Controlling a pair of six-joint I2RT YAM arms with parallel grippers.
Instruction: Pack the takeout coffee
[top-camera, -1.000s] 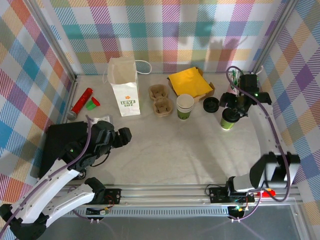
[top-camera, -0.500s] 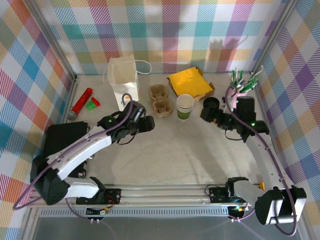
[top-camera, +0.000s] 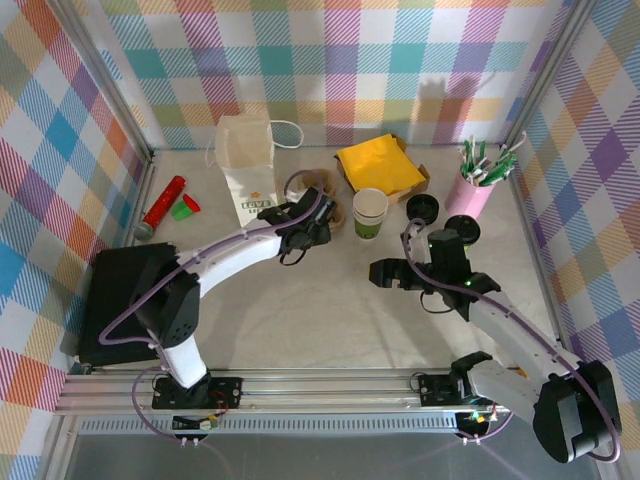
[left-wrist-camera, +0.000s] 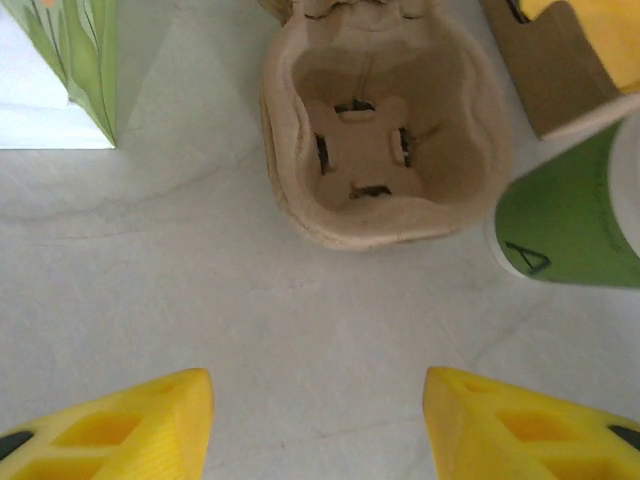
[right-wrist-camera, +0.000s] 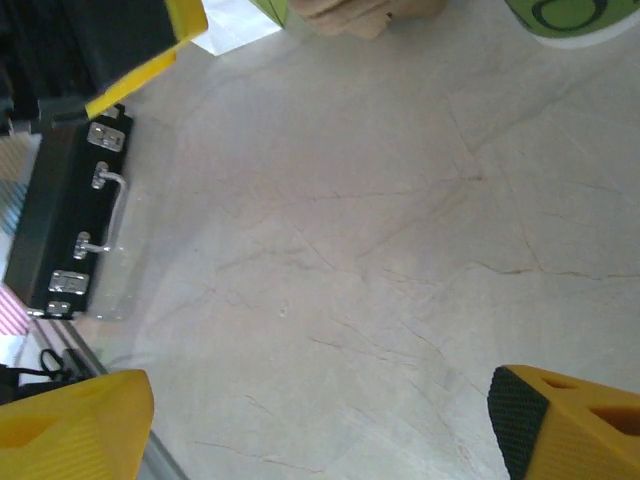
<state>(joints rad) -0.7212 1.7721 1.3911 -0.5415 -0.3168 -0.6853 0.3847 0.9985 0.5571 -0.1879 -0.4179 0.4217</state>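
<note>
While your left arm (top-camera: 220, 265) stretches in a long diagonal from its base at the near left toward the middle of the table (top-camera: 330, 320), the left gripper (top-camera: 312, 222) sits just short of the carrier (left-wrist-camera: 385, 150), tipped down at it. You can see its yellow fingers (left-wrist-camera: 130, 425) spread apart with bare table between them; they hold nothing. The carrier's near pocket lies straight ahead of them. The bag (top-camera: 247, 170) is off to their left and the lidless cup (top-camera: 369, 212) is to their right, just beside the carrier.

Your right arm (top-camera: 510, 335) folds inward. It comes up from its base at the near right, bends at the elbow and lays its forearm leftward. That leaves the right gripper (top-camera: 378, 272) pointing toward the table's centre, low over bare table. Its jaws stand wide apart and empty, with the black case (right-wrist-camera: 70, 220) ahead of them.

The coffee (top-camera: 463, 231) stands on the table at the right with its black lid on, just beyond your right wrist and near the pink cup (top-camera: 472, 190) of straws. Neither gripper touches it. The loose lid (top-camera: 422, 208) lies between it and the lidless cup.
</note>
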